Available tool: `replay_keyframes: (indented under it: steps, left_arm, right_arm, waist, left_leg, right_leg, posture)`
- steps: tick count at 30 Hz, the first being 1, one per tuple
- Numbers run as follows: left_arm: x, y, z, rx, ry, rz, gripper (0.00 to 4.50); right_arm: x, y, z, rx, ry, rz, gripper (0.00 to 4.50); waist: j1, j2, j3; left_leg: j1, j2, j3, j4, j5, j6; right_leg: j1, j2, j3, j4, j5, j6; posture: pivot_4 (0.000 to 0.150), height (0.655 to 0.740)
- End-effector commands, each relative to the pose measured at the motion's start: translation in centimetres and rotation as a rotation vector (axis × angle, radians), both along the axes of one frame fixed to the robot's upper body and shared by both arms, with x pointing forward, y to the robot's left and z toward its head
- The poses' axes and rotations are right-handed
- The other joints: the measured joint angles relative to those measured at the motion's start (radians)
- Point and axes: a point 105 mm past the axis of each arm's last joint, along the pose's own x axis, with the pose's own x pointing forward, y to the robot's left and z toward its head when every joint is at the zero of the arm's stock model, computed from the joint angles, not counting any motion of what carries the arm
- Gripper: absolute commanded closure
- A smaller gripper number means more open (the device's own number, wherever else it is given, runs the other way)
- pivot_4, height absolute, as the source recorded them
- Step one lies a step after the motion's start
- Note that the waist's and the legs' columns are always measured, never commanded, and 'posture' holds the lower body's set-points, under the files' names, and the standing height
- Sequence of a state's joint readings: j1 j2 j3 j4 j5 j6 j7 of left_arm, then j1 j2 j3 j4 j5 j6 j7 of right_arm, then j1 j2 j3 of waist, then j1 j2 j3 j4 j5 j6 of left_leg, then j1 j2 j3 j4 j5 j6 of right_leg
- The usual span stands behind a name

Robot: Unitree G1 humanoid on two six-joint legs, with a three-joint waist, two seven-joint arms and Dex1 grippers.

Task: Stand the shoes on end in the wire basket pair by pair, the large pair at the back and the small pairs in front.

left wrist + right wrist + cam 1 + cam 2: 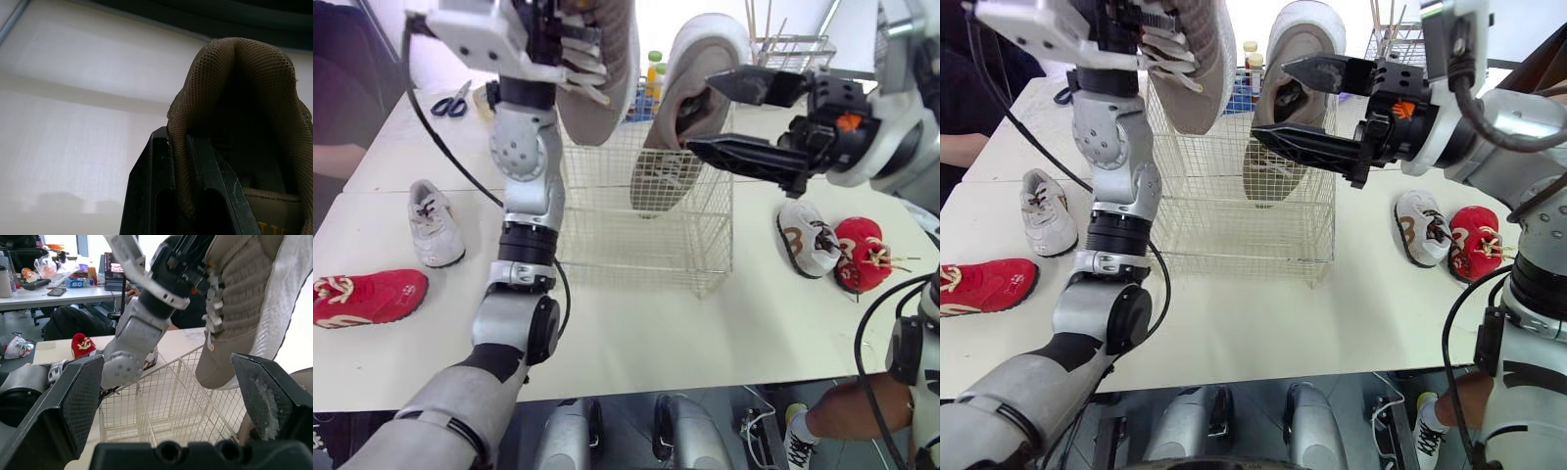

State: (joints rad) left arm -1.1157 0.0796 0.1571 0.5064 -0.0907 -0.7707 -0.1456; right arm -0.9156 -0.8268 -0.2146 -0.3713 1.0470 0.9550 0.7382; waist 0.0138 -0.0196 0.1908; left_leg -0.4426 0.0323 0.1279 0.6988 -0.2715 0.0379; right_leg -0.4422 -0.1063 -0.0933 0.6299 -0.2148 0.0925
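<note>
My left gripper is shut on the heel collar of a large tan shoe. It holds the shoe toe-down above the left side of the wire basket. The matching large shoe stands on end inside the basket at its back right. My right gripper is wide open beside that standing shoe, with nothing between its fingers. Four small shoes lie on the table. A grey-white one and a red one are to the left. A white-and-brown one and a red one are to the right.
Scissors lie at the back left of the white table. Bottles and a second wire rack stand behind the basket. A person's arm is at the far left. A person's foot is below the table's front right.
</note>
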Motion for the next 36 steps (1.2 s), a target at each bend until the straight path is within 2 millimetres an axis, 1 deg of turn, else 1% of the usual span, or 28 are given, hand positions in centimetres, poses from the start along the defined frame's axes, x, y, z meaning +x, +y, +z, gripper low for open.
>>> replay_keyframes:
  steps: [1,6,8,12,15,17,18,21,25,29,36]
  left_arm:
    - [-0.9,-0.7,-0.1,0.019,-0.073,0.030,4.49]
    - [-0.2,-1.0,-1.3,0.018,-0.034,0.050,4.49]
    - [0.5,-0.7,-2.6,-0.007,0.035,0.058,4.49]
    - [0.5,-0.9,-4.8,0.028,0.075,0.092,4.49]
    - [0.8,-0.5,-6.7,0.031,0.136,0.129,4.49]
    - [0.9,-0.2,-8.0,0.044,0.173,0.154,4.49]
    - [0.9,-0.2,-8.4,0.051,0.185,0.163,4.49]
    - [1.4,0.1,-9.9,0.062,0.241,0.183,4.49]
    - [2.5,0.4,-12.2,0.070,0.351,0.185,4.49]
    - [3.1,-0.1,-13.0,0.109,0.426,0.147,4.49]
    - [3.4,1.0,-13.2,0.098,0.494,0.151,4.49]
  right_arm:
    - [-1.1,-0.2,1.2,0.001,-0.064,0.003,0.00]
    - [-1.1,-0.1,1.2,-0.003,-0.061,0.005,0.00]
    - [-1.0,-0.1,1.2,-0.004,-0.057,0.009,0.00]
    - [-1.0,0.0,1.1,-0.005,-0.051,0.010,0.00]
    - [-0.9,0.0,1.0,-0.005,-0.047,0.013,0.00]
    - [-0.8,0.0,1.0,-0.004,-0.044,0.015,0.00]
    - [-0.8,0.0,1.0,-0.004,-0.043,0.016,0.00]
    - [-0.8,0.0,0.9,-0.004,-0.042,0.020,0.00]
    - [-0.6,0.1,0.9,-0.003,-0.040,0.028,0.00]
    - [-0.5,0.1,1.0,-0.003,-0.039,0.034,0.00]
    - [-0.4,0.3,1.0,-0.003,-0.039,0.042,0.00]
  waist:
    - [0.001,0.000,0.000]
    - [0.001,0.000,0.000]
    - [0.000,0.001,-0.001]
    - [0.000,0.008,-0.005]
    - [0.000,0.009,-0.006]
    - [-0.002,0.013,-0.010]
    - [-0.002,0.016,-0.013]
    - [-0.002,0.022,-0.018]
    - [-0.004,0.029,-0.027]
    - [-0.004,0.036,-0.036]
    - [-0.004,0.036,-0.037]
  left_leg:
    - [0.000,0.000,0.000,0.000,0.000,0.000]
    - [0.000,0.000,0.000,0.000,-0.001,0.001]
    - [0.000,0.000,0.000,0.000,-0.001,0.001]
    - [0.003,0.000,-0.002,0.000,-0.001,0.002]
    - [0.009,0.000,-0.002,0.000,-0.005,0.008]
    - [0.016,0.000,-0.002,-0.001,-0.006,0.009]
    - [0.017,0.000,-0.002,-0.001,-0.006,0.010]
    - [0.017,0.000,-0.002,-0.001,-0.006,0.010]
    - [0.017,0.000,-0.001,-0.002,-0.007,0.011]
    - [0.018,0.000,0.000,-0.002,-0.008,0.012]
    - [0.018,0.000,0.000,-0.002,-0.008,0.012]
  right_leg:
    - [0.000,0.000,0.000,0.000,0.000,0.000]
    - [0.000,0.000,0.000,0.000,0.000,0.000]
    - [0.000,-0.001,0.000,0.000,0.000,0.000]
    - [0.002,-0.002,0.000,0.000,0.000,0.000]
    - [0.008,-0.002,0.000,0.001,0.000,0.000]
    - [0.014,-0.002,0.000,0.000,0.000,-0.001]
    - [0.015,-0.002,0.000,0.000,0.000,-0.001]
    - [0.015,-0.003,0.001,0.000,0.000,-0.001]
    - [0.015,-0.003,0.001,-0.001,0.000,-0.001]
    - [0.015,-0.003,0.001,-0.002,0.000,-0.001]
    - [0.015,-0.003,0.002,-0.002,-0.001,-0.001]
  posture:
    - [0.150,0.7400]
    - [0.150,0.7400]
    - [0.150,0.7400]
    - [0.150,0.7400]
    - [0.150,0.7400]
    - [0.150,0.7400]
    - [0.150,0.7400]
    - [0.150,0.7400]
    - [0.150,0.7400]
    - [0.150,0.7400]
    - [0.150,0.7400]
